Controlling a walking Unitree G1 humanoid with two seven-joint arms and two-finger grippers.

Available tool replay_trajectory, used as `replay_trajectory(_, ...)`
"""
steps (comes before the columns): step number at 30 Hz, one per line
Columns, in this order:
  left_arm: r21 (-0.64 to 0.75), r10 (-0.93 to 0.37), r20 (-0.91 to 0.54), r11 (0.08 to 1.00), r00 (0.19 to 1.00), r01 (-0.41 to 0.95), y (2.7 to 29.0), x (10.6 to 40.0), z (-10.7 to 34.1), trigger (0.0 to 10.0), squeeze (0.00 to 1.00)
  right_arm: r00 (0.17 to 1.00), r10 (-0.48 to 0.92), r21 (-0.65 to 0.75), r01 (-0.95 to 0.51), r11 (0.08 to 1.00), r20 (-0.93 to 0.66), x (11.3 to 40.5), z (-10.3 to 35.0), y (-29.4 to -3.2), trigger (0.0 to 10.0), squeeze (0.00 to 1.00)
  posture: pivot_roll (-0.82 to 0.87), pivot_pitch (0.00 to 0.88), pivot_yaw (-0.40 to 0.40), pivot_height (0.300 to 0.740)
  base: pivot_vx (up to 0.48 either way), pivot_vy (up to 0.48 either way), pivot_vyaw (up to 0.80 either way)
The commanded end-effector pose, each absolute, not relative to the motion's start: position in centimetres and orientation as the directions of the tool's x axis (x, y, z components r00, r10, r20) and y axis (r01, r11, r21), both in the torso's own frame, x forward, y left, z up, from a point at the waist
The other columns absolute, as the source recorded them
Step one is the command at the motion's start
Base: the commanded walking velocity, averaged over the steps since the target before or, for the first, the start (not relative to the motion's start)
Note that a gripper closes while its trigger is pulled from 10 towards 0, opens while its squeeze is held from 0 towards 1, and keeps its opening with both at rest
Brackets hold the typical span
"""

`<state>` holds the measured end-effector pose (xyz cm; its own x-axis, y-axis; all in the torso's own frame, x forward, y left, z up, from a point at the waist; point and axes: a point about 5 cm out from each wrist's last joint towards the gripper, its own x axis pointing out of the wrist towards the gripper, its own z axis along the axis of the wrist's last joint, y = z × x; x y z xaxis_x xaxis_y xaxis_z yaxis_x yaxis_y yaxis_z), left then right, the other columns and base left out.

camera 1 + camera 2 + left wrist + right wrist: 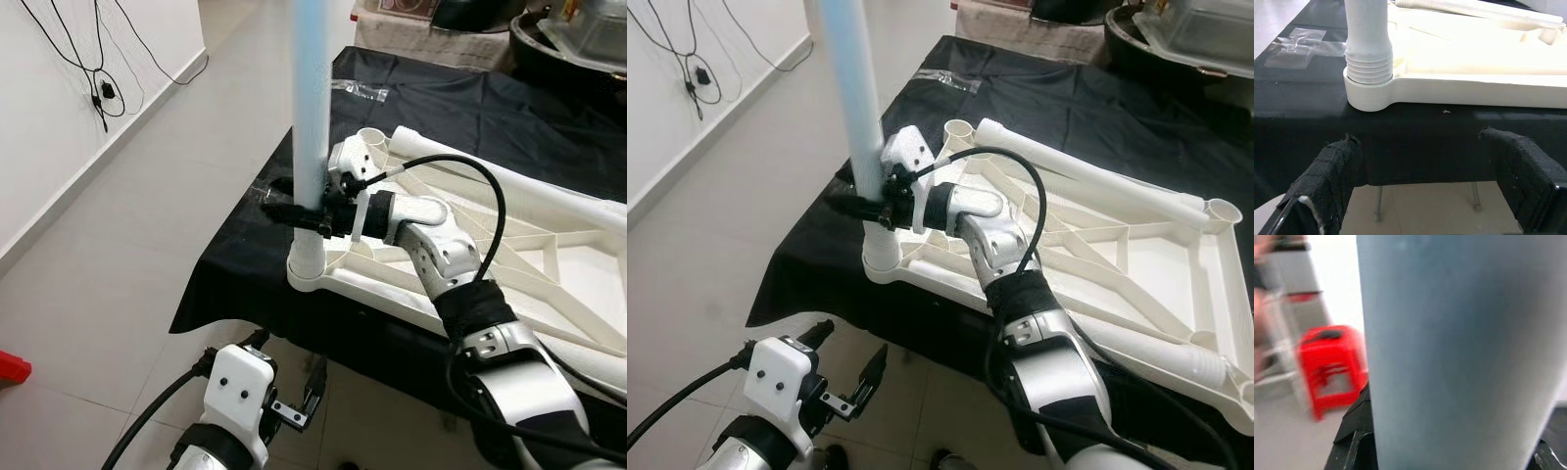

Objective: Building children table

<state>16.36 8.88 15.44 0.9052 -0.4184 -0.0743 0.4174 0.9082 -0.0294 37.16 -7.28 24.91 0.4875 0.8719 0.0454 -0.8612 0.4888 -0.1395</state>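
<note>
Pale blue plastic makes up the table leg (pixel 312 108), which stands upright in the corner socket (pixel 307 269) of the white tabletop frame (pixel 1136 284); the frame lies upside down on a worktop (pixel 460 108) draped in black cloth. The leg's upper end is cut off by the top edge of both eye views. The right end effector (pixel 299 213) is clamped on the leg just above the socket, its black fingers (pixel 847 204) reaching out toward 9 o'clock; in the right wrist view the leg (pixel 1459 352) is so close that it blurs and hides most of the fingers. Behind it, at 9 o'clock in that view, a red stool (pixel 1332 367) and a grey stand are smeared beyond detail.

The left end effector (pixel 847 377) hangs in front of the worktop's edge at about 7 o'clock from the socket, its fingers spread wide with nothing between them; the left wrist view looks past its taped pads (pixel 1334 171) at the leg's threaded collar (pixel 1370 68) seated in the socket. A strip of clear tape lies on the cloth at 12 o'clock from the leg. Objects on the far side of the worktop are cropped. No writing can be read anywhere.
</note>
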Motion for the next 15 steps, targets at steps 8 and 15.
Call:
replay_trajectory(8, -0.039, -0.429, -0.107, 0.903, 0.897, 0.427, 8.8, 16.1, 15.0, 10.0, 0.0, 0.891, 0.446, -0.004, -0.448, 0.894, -0.08, 38.7, 19.9, -10.8, 10.0, 0.0, 0.1, 0.256, -0.083, 0.74, 0.0, 0.0, 0.0)
replay_trajectory(15, -0.039, -0.429, -0.107, 0.903, 0.897, 0.427, 8.8, 16.2, 15.0, 10.0, 0.0, 0.976, 0.215, 0.021, -0.215, 0.976, -0.026, 38.4, 19.6, -11.8, 10.0, 0.0, 0.1, 0.254, -0.084, 0.74, 0.0, 0.0, 0.0)
